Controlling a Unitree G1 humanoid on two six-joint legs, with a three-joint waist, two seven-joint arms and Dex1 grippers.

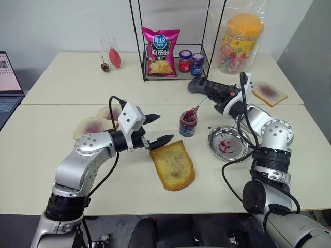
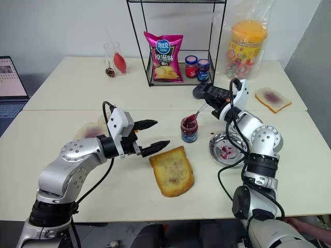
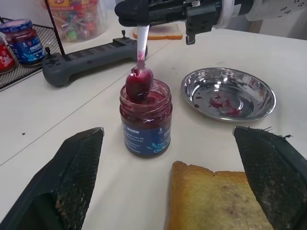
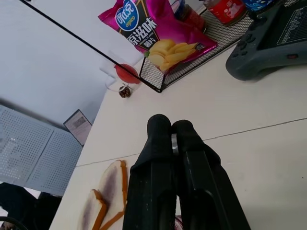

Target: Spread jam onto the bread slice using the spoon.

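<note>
Table (image 1: 62,170) room is widest at the near left and along the front edge, where bare top runs from the bread slice (image 1: 172,165) out to the rim; the bread slice lies flat near that front edge, w/ nothing on its near side. Left gripper (image 1: 158,129) hangs just left of the bread slice, fingers spread wide and grasping nothing, tips pointing toward the jar (image 1: 187,123). Jar of jam (image 3: 144,103) stands upright just beyond the bread's far corner, apart from it, lid off. Right gripper (image 1: 205,86) is clenched on the handle of the spoon (image 1: 197,108), which slants down toward the jar — its bowl, loaded w/ dark jam, sits right at the jar mouth; can't tell if it touches the glass. Steel dish (image 1: 229,143) w/ red smears lies right of the jar, close by, narrowing the gap on that side. Behind the jar a grey controller (image 3: 91,56) lies flat, then the wire rack (image 1: 176,39) w/ a chip bag (image 1: 161,51) and two capped jars (image 1: 191,62). Pale slices w/ purple spots (image 1: 95,124) lie behind the left arm; another slice (image 1: 269,93) sits far right — near the table's right edge. Candy tub (image 1: 240,41), glass (image 1: 109,50) at the back; laptop (image 1: 8,82) at far left.
</note>
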